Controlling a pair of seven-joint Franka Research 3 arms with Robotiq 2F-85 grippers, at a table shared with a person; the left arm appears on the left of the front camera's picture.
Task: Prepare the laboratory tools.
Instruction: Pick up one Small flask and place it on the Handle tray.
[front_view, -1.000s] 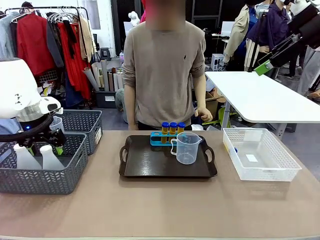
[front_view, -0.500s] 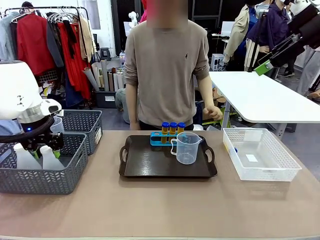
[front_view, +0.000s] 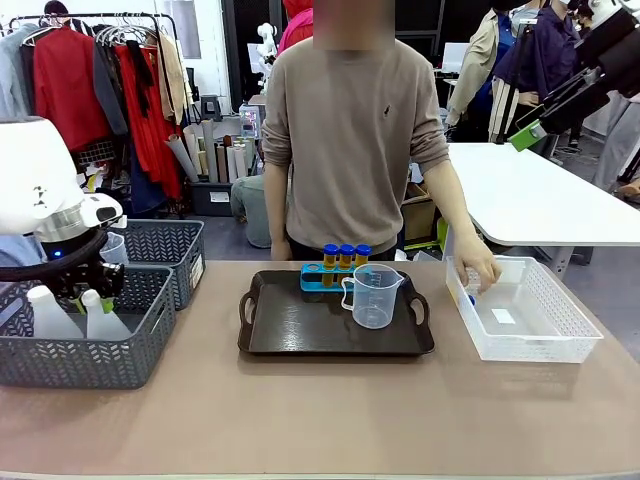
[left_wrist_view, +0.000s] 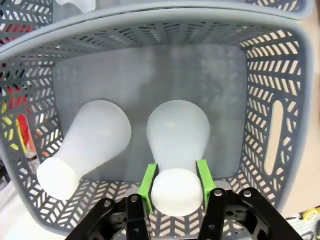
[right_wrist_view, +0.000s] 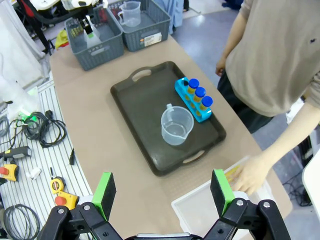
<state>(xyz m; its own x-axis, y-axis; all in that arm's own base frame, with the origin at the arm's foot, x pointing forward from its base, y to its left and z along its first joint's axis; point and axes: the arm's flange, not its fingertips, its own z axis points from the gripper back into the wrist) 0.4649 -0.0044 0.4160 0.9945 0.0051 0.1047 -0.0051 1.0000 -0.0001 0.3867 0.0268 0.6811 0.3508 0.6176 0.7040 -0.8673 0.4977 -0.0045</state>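
The left gripper (left_wrist_view: 175, 184) has its green pads (left_wrist_view: 148, 181) pressed on both sides of the neck of a translucent white conical flask (left_wrist_view: 177, 130). This flask stands in the grey mesh basket (left_wrist_view: 280, 100) just beside a second flask (left_wrist_view: 85, 145). The right gripper (right_wrist_view: 163, 189) is spread wide, high above the table (front_view: 320, 410). On the dark brown tray (front_view: 290, 335) stand the clear measuring beaker (front_view: 375, 296) and the small blue rack (front_view: 312, 280) with three blue-capped tubes (front_view: 345, 255). The person's hand (front_view: 478, 268) is inside the white mesh basket (front_view: 560, 335)
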